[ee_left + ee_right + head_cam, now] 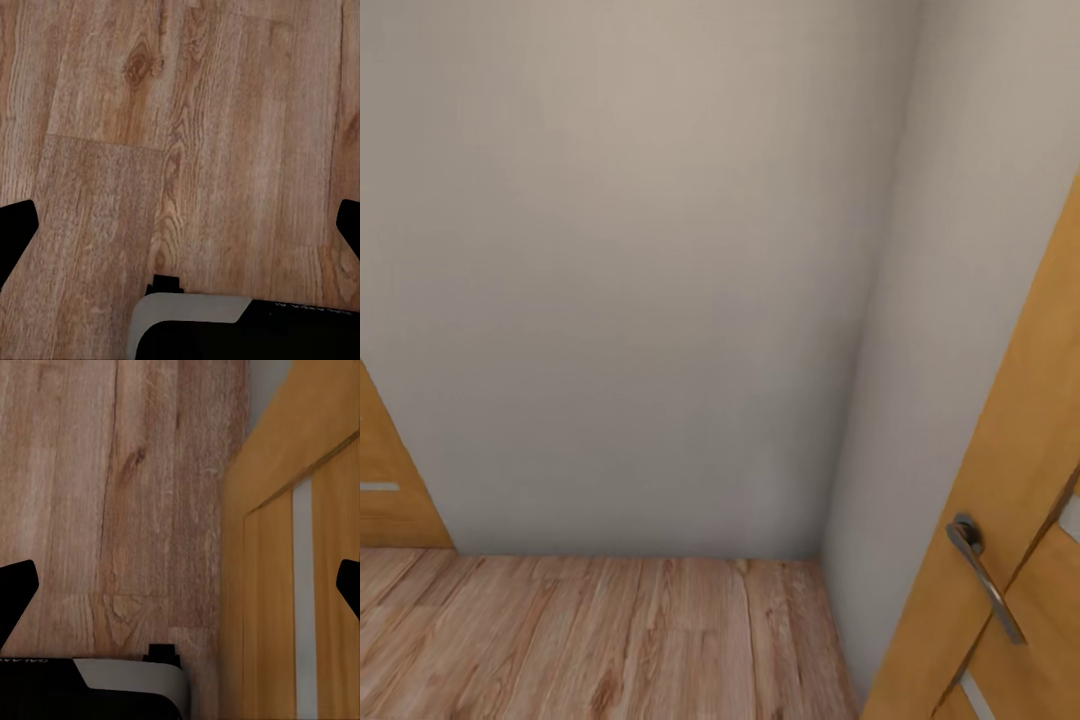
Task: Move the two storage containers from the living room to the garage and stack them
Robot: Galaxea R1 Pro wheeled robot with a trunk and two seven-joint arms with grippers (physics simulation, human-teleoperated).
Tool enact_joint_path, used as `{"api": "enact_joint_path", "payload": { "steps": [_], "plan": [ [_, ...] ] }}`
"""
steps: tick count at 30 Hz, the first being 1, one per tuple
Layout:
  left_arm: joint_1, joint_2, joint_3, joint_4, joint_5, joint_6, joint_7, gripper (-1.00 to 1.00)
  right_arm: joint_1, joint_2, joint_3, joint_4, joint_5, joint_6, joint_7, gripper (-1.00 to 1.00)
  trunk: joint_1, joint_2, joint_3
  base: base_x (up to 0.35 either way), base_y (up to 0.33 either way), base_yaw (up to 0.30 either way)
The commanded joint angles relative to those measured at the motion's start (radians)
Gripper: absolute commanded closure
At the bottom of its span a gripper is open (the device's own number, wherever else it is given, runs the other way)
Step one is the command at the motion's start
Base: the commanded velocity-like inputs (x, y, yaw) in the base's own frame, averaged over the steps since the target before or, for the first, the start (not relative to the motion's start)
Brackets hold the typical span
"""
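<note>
The robot faces a corner where two plain, matte beige walls meet. Against that corner, a light wood plank floor runs up to the foot of the walls, its boards long and narrow, with streaky grain and dark knots, the planks running away toward the corner in the head view.

To the right of the corner stands a honey-coloured wooden door, smooth-faced and panelled, with a slim curved metal lever handle in dull grey. A pale inset strip runs along the door panel, seen close up from the right wrist. To the left of the corner, a sliver of another wooden door of the same colour shows at the floor line, with a short pale strip on it.

The left gripper hangs over bare planks, its two dark fingertips spread wide apart with nothing between them. The right gripper is likewise spread wide and empty, hanging over the floor just beside the foot of the right-hand door. Below each, a black-and-grey part of the robot's body shows against the wood.
</note>
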Motion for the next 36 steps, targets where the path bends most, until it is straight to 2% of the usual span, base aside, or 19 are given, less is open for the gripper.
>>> {"api": "enact_joint_path", "payload": {
  "steps": [1,12,20,36],
  "plan": [
    [-0.001,0.0,0.004,0.004,0.008,-0.005,-0.007,-1.0,-0.001,0.0,0.004,0.004,0.0,-0.006,-0.001,-1.0,0.001,-0.001,0.0,0.323,0.0,0.0],
    [-0.001,0.0,0.004,0.004,0.008,-0.005,-0.007,-1.0,-0.001,0.0,0.004,0.004,0.0,-0.007,-0.001,-1.0,0.001,-0.001,0.0,0.32,0.0,0.0],
    [-0.001,0.0,0.004,0.004,0.008,-0.005,-0.007,-1.0,-0.001,0.0,0.005,0.004,0.0,-0.008,-0.001,-1.0,0.001,-0.001,0.0,0.056,0.0,0.02],
    [-0.001,0.0,0.004,0.004,0.008,-0.005,-0.007,-1.0,-0.001,0.0,0.005,0.004,0.0,-0.008,-0.001,-1.0,0.001,-0.001,0.0,0.001,0.0,0.28]
  ]
}}
